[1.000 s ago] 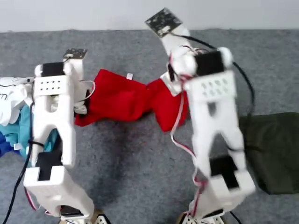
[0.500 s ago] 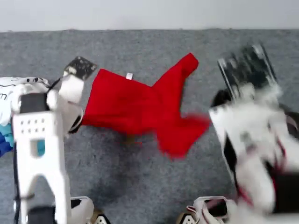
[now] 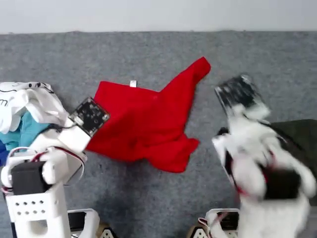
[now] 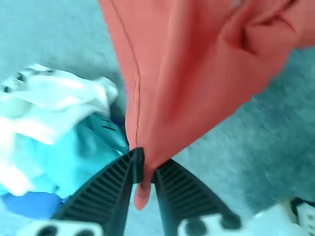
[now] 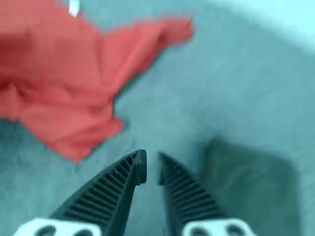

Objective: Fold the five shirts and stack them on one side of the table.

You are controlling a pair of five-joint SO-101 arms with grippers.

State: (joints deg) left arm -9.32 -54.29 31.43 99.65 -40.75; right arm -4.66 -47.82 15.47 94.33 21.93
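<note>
Left tool: closed on a lower corner of the red shirt, with the cloth pinched between its jaws and hanging forward from them. Right tool: jaws drawn close together, empty, held above bare grey counter between the red shirt and the dark green shirt. Red shirt: centre of the high view, spread crumpled and unfolded on the counter, one sleeve reaching toward the upper right, a small white tag at its upper edge, its lower left corner at the left arm. Dark green shirt: flat at the right edge of the high view, partly behind the right arm. Pile of white, teal and blue shirts: loose heap at the left edge, just beside the left arm.
</note>
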